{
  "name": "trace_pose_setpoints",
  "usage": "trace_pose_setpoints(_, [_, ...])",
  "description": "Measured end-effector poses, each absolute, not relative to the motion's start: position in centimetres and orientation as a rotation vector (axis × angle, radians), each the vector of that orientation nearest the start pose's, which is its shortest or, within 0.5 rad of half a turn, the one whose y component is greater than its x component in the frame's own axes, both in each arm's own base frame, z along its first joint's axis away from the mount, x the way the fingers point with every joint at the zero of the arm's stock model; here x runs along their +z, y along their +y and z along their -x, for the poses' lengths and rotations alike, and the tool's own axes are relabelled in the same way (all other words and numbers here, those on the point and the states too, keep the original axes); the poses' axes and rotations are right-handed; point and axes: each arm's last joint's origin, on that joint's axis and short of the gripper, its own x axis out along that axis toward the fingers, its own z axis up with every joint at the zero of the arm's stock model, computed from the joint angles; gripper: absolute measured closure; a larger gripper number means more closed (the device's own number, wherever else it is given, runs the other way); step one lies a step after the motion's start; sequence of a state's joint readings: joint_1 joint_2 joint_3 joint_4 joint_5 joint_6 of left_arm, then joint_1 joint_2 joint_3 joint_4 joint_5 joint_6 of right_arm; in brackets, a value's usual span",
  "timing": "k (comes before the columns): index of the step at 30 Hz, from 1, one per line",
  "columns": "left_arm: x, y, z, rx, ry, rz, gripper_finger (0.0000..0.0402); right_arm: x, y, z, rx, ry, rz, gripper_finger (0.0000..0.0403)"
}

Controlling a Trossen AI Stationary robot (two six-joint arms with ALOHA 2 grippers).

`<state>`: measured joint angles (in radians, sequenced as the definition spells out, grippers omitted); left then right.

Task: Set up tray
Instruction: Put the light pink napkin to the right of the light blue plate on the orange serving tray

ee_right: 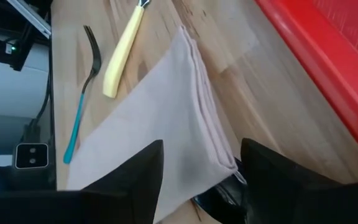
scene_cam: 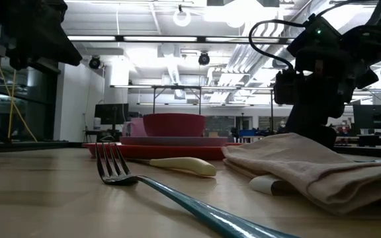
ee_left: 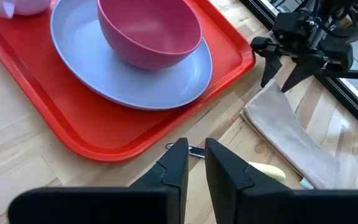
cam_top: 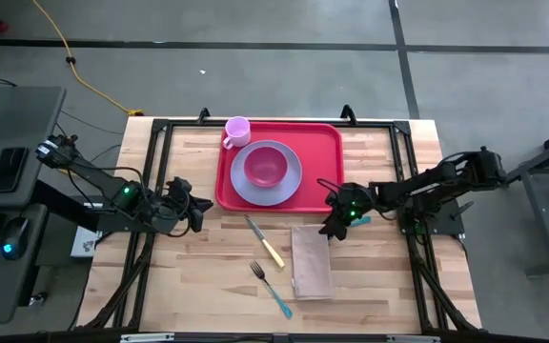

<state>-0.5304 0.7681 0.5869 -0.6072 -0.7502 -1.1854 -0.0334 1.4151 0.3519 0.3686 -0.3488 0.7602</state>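
Note:
The red tray lies at the table's far middle. It carries a lavender plate with a pink bowl on it, and a pink cup at its far left corner. A folded beige napkin lies flat on the table near the tray's right corner. My right gripper is open, its fingers standing on either side of the napkin's far end, just above it. My left gripper is open by a narrow gap and empty, at the tray's near left corner.
A yellow-handled knife and a teal-handled fork lie on the wood left of the napkin. A small teal thing lies beside my right gripper. A desk with a keyboard and a mouse stands left of the table.

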Motion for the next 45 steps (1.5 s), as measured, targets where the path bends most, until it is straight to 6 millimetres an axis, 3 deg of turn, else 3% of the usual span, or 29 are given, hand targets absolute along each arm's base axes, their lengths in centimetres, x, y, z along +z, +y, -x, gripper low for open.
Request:
trace_pose_setpoints(6, [23.8,-5.6,-13.4,0.525,0.427,0.670,0.0316,11.8,0.2,-22.3,0.023,0.777,-0.864,0.0242])
trace_pose_setpoints(21, [23.7,-5.6,-13.4,0.529,0.437,0.677,0.0316,11.8,0.3,-22.3,0.020,0.786,-0.875,0.0398])
trace_pose_setpoints(29, [23.7,-5.6,-13.3,0.531,0.446,0.683,0.0316,12.5,0.4,-22.2,0.069,0.764,-0.889,0.0400])
trace_pose_setpoints(45, [23.7,-5.6,-13.3,0.531,0.443,0.687,0.0316,18.2,0.2,-20.9,0.117,0.470,-0.881,0.0403])
